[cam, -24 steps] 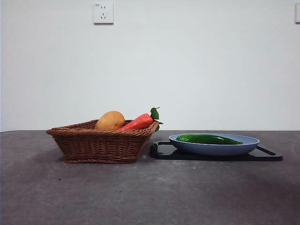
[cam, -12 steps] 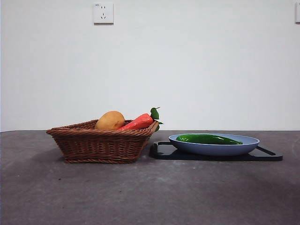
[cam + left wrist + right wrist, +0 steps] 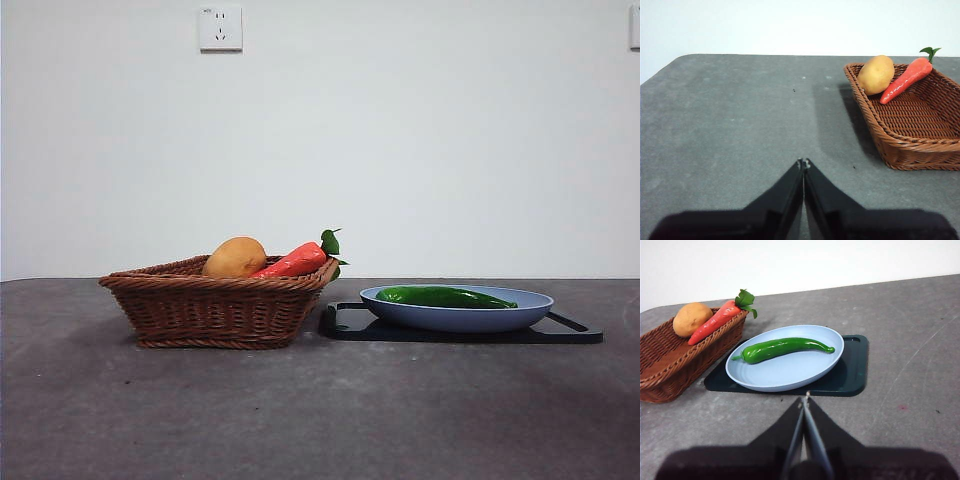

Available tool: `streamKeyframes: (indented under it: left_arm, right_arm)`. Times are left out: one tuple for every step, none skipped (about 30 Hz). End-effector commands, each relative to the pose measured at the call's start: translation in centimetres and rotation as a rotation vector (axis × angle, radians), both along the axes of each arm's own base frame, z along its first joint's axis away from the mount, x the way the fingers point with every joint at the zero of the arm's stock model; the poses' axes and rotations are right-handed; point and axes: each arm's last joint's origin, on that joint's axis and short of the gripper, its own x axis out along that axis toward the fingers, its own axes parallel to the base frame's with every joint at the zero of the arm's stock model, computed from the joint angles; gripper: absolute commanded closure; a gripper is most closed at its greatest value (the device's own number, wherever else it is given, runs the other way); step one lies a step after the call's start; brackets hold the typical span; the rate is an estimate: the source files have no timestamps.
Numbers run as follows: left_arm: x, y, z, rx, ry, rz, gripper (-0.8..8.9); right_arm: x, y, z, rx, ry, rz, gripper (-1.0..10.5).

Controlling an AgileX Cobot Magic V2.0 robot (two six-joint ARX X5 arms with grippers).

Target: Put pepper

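Pepper first: in the front view the long, slender, glossy dark-green pepper (image 3: 444,296) lies flat in a shallow oval light-blue plate (image 3: 455,316), its length running across the plate. That plate sits on a flat black rectangular tray (image 3: 575,331) on the dark grey bench (image 3: 300,410). Just beside the tray's end stands a brown woven wicker basket (image 3: 215,310), and over its rim show a round yellow-brown potato (image 3: 235,258) and a red-orange tapered carrot with green leaves (image 3: 295,261), the leafy end resting over the basket edge nearest the tray. A white wall socket (image 3: 220,28) hangs high on the pale wall. No arm shows in this view.

Over to the left wrist view: the left gripper (image 3: 803,163) hangs above bare bench, its two black jaws pressed together with nothing between them. The basket (image 3: 910,145) sits well apart from it, with the potato (image 3: 876,74) and carrot (image 3: 905,80) side by side and touching at the basket's far end.

Now the right wrist view: the right gripper (image 3: 805,399) hovers at the near edge of the tray (image 3: 852,375), jaws closed tip to tip and empty. Right beyond it the pepper (image 3: 782,348) stretches across the middle of the plate (image 3: 785,372), stem end towards the basket (image 3: 680,365). The pepper is untouched.
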Motion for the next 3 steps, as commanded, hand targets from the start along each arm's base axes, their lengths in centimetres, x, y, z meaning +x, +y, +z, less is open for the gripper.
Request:
streamKeyframes:
  left_arm:
    - [0.04,0.04,-0.21,-0.004,-0.005,0.004,8.06]
    - [0.04,0.04,-0.21,-0.004,-0.005,0.004,8.05]
    - [0.04,0.04,-0.21,-0.004,-0.005,0.004,8.05]
  right_arm:
    - [0.00,0.00,-0.25,0.005,0.012,-0.003,9.4]
    - [0.00,0.00,-0.25,0.005,0.012,-0.003,9.4]
    - [0.00,0.00,-0.25,0.005,0.012,-0.003,9.4]
